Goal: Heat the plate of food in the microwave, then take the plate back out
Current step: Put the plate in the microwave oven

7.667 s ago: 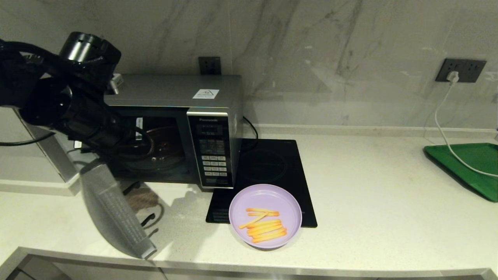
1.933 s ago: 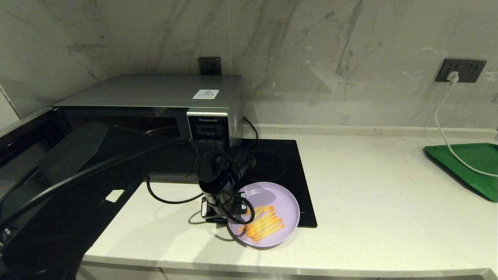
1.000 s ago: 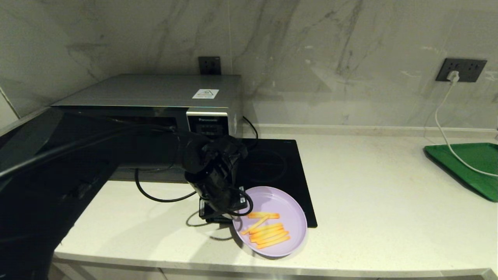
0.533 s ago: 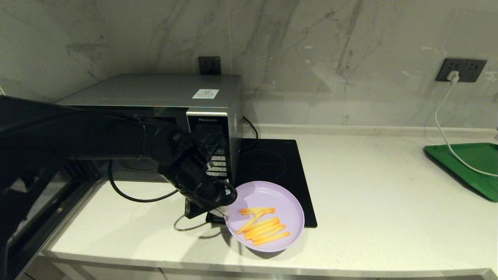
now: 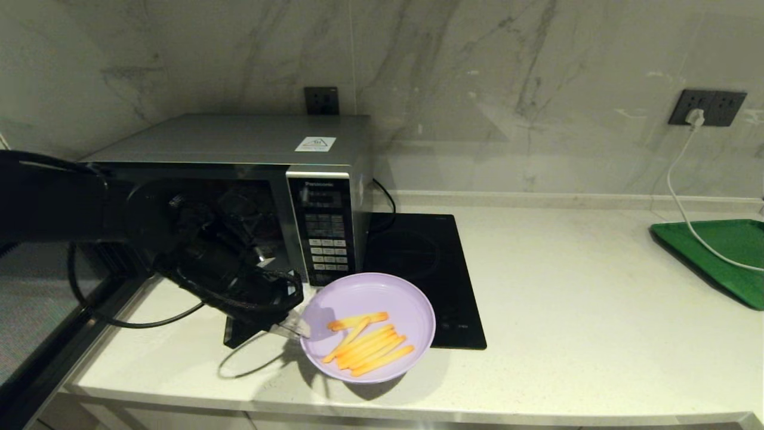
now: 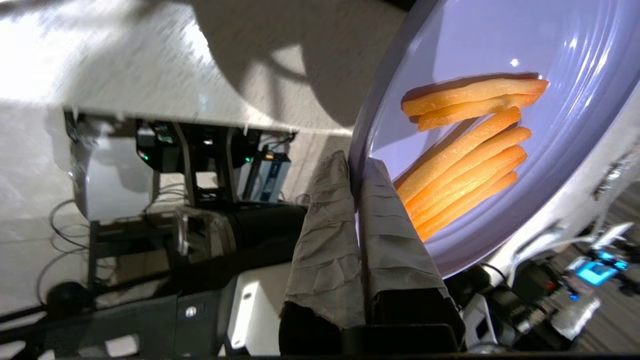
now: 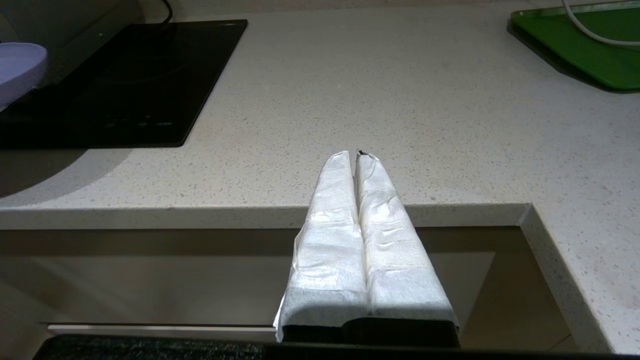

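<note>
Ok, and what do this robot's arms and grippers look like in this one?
The left arm is black, built of rounded cylindrical segments, with black cables looping loose beside its wrist. The left gripper has two long flat fingers wrapped in wrinkled pale fabric-like tape on a black base. The right gripper shows the same tape-wrapped fingers, whiter in the light, on a black base. No markings are visible.

One plate (image 5: 382, 298); one microwave (image 5: 250, 179); one hob (image 5: 418, 257); one green tray (image 5: 725, 254)

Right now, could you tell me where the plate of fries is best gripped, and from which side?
By its thin raised rim on the left edge, where the left gripper already pinches the plate of fries; the fries lie clear of that edge.
</note>
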